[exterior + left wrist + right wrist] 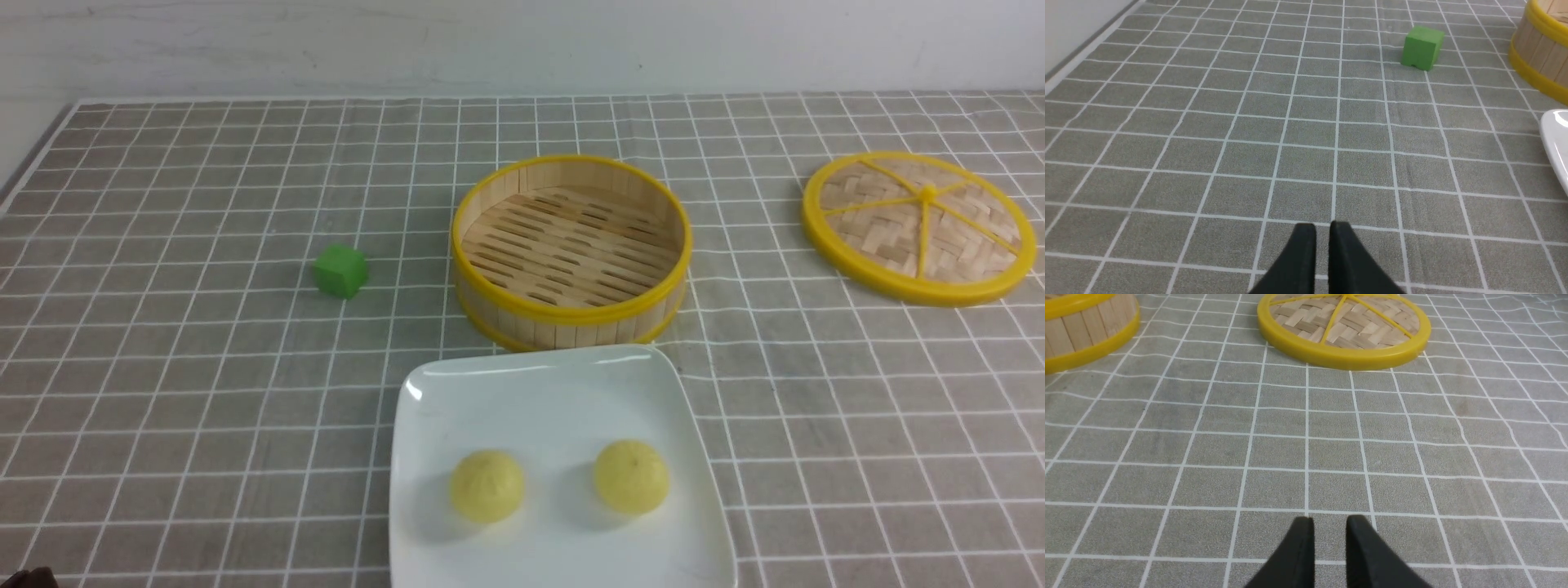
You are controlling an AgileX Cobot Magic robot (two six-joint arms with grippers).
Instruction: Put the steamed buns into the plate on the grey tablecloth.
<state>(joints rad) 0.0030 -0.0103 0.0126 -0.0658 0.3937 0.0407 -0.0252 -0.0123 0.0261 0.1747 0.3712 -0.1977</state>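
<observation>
Nearest you in the front view, the plate [555, 392] lies on the grey tablecloth [163, 392] at 6 o'clock, its near edge cut off by the frame. Both steamed buns sit on its near half, apart from each other and clear of the rim: the left bun [486, 485] and the right bun [631, 476].

Check each wrist view. The left end effector [1323, 232] hangs over bare cloth, its jaws almost together with only a thin slit between them, gripping nothing. The right end effector [1327, 526] also hangs over bare cloth, jaws parted by a narrow gap, gripping nothing. Only a bit of the left arm appears in the front view, in the bottom left corner.

Just beyond the plate's far edge, at 12 o'clock from it, stands the bamboo steamer basket [571, 314], open and holding nothing; you cannot tell from these views whether its base touches the plate rim. At 9 o'clock from the basket, the green cube [340, 269] stands alone with open cloth on every side. At 3 o'clock from the basket, well apart, the woven lid [918, 227] lies flat near the right frame edge.

Wide bare cloth flanks the plate at 9 and 3 o'clock. The far tabletop edge meets a pale wall [522, 41].
</observation>
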